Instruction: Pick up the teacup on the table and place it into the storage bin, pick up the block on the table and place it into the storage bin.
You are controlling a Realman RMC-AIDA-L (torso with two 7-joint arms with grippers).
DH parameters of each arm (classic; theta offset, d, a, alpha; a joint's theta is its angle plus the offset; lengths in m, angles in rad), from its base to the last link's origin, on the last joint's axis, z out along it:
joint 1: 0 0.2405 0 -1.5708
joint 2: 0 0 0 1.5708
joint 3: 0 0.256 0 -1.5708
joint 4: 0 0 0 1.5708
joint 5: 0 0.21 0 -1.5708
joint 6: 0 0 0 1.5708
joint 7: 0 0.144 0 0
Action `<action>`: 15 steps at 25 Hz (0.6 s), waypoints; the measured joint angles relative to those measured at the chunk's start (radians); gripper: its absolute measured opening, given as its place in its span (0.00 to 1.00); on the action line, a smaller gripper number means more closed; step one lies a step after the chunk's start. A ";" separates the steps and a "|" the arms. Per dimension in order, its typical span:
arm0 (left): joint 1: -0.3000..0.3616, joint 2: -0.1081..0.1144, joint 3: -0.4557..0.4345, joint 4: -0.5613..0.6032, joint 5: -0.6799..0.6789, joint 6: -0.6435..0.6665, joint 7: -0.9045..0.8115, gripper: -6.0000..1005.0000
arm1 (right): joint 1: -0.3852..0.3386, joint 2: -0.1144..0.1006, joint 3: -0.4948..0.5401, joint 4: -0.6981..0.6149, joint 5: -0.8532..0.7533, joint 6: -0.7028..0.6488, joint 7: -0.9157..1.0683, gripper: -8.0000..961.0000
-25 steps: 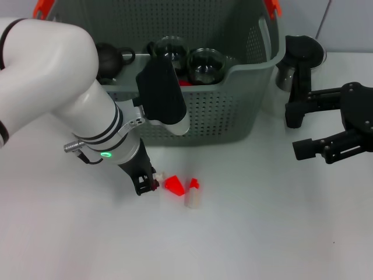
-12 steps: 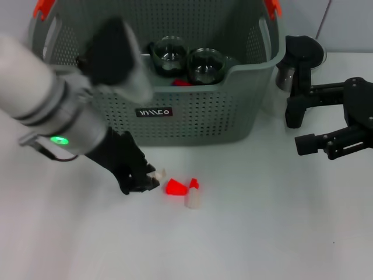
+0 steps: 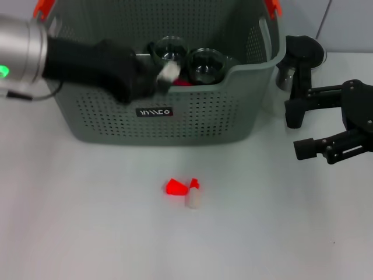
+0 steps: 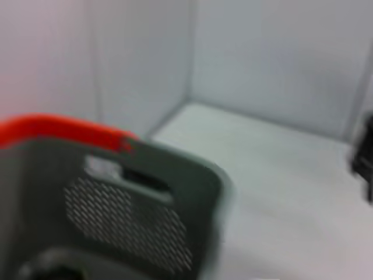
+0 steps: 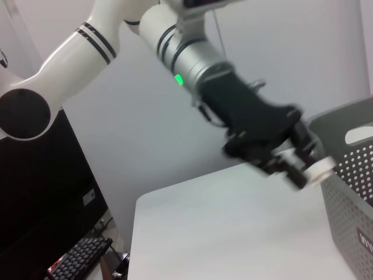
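My left gripper (image 3: 162,74) is shut on a small pale block (image 3: 168,72) and holds it just above the front rim of the storage bin (image 3: 192,119). The right wrist view shows the same left gripper (image 5: 312,169) pinching the pale block (image 5: 320,169) next to the bin's corner (image 5: 349,192). Two glass teacups (image 3: 169,46) (image 3: 205,63) sit inside the bin beside a red piece (image 3: 183,82). On the table in front of the bin lie a red block (image 3: 173,186) and a cream block (image 3: 193,200). My right gripper (image 3: 298,131) hangs open at the right, away from them.
A dark cylindrical object (image 3: 300,55) stands by the bin's right wall, close to the right gripper. An orange handle clip (image 4: 58,128) tops the bin's rim in the left wrist view. White table surface lies all around the blocks.
The left gripper has risen from the table beside the red block, carrying the pale block up to the bin's front rim. The right arm has barely moved.
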 joint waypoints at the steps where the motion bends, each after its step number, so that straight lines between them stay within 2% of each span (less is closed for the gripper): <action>1: -0.009 0.000 -0.001 -0.016 -0.002 -0.035 -0.006 0.23 | 0.000 -0.001 -0.001 0.000 0.000 0.000 0.002 0.98; 4: -0.051 0.006 0.005 -0.083 0.010 -0.192 -0.059 0.23 | -0.001 -0.003 -0.004 0.000 0.000 0.000 0.008 0.98; 8: -0.110 0.035 0.016 -0.195 0.025 -0.353 -0.125 0.24 | -0.002 -0.004 -0.005 0.000 0.000 0.000 0.010 0.98; 12: -0.162 0.053 0.037 -0.282 0.094 -0.450 -0.166 0.24 | 0.001 -0.004 -0.005 0.000 0.000 0.000 0.017 0.98; 15: -0.179 0.053 0.066 -0.307 0.164 -0.515 -0.200 0.25 | 0.005 -0.003 -0.005 0.000 -0.001 0.000 0.018 0.98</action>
